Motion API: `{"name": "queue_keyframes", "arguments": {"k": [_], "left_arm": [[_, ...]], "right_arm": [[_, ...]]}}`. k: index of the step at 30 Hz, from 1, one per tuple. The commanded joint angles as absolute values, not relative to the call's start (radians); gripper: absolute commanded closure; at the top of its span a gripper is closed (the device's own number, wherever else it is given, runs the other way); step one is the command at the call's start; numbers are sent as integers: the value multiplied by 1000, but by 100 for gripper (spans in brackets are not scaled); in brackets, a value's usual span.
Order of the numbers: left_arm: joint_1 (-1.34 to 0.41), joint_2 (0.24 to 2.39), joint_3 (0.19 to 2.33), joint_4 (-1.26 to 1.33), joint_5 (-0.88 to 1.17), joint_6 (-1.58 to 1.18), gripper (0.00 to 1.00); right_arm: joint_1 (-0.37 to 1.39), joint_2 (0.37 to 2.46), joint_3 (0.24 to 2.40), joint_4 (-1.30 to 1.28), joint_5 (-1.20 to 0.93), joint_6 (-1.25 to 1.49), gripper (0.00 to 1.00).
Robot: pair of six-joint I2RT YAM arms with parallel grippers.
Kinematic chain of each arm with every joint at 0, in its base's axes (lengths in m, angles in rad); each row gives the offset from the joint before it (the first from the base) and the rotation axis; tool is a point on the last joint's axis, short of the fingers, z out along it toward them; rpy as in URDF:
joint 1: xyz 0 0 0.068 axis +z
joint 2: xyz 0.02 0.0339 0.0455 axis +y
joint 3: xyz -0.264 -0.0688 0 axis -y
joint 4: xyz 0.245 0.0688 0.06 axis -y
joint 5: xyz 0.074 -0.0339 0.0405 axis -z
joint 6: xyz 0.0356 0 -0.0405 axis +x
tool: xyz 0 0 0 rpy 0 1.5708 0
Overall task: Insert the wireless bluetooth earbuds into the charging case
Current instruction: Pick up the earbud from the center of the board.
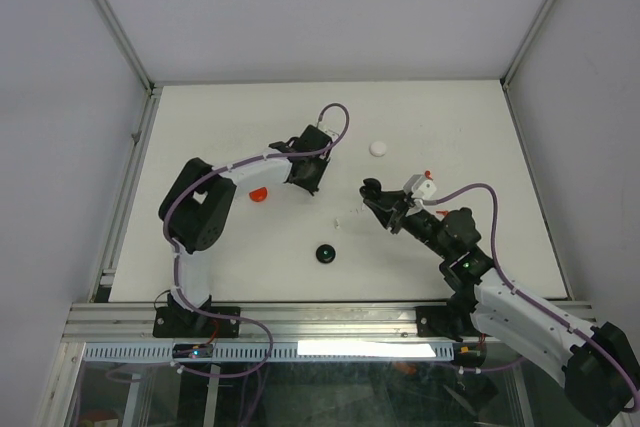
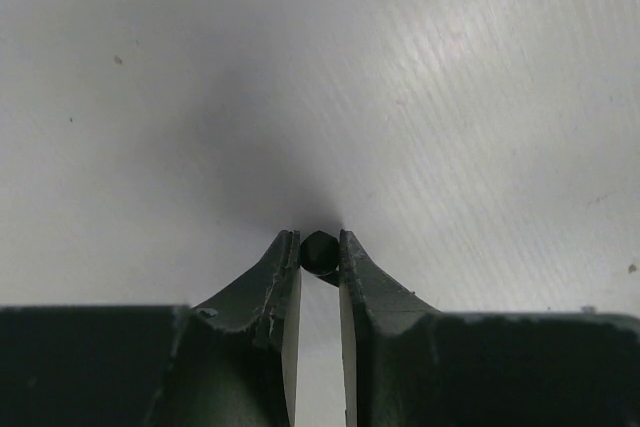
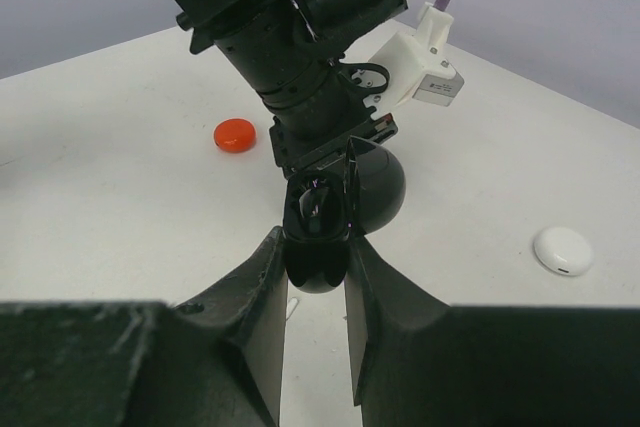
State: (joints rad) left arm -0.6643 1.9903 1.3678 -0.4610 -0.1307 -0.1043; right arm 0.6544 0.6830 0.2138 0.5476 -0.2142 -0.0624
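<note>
In the left wrist view my left gripper is shut on a tiny black earbud, pinched at the very fingertips just above the white table. My right gripper is shut on the black charging case, which stands upright between the fingers with its round lid swung open behind it. The open cavity faces up; I cannot tell what lies inside it. From above, the left gripper and the right gripper hang a short way apart over the table's middle. A tiny white scrap lies between them.
A red round disc lies beside the left arm, a white one sits farther back, and a black one rests nearer the front. The left arm looms right behind the case. Walls enclose the table.
</note>
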Motion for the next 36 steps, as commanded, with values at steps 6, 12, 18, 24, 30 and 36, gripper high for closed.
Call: {"name": "queue_keyframes", "arguments": {"k": [6,12,18,24,30,36], "left_arm": [[-740,1719,1286,-444,-245,-128,91],[-809,1559,1224,-377,-319,-105,93],[-875,1378,1141,-255,-335,-63,93],[-890,1180,991,-29,-234,-17,93],[-891,1047,858,171,-95,49,90],[-891,998,780,315,51,114,87]], "right_arm": [[654,705,222,671,-235,-65,100],[654,730,232,730,-253,-49,100],[654,749,238,796,-274,-22,100],[654,779,254,849,-309,7,100],[653,813,266,913,-338,55,100],[654,833,284,945,-380,99,100]]}}
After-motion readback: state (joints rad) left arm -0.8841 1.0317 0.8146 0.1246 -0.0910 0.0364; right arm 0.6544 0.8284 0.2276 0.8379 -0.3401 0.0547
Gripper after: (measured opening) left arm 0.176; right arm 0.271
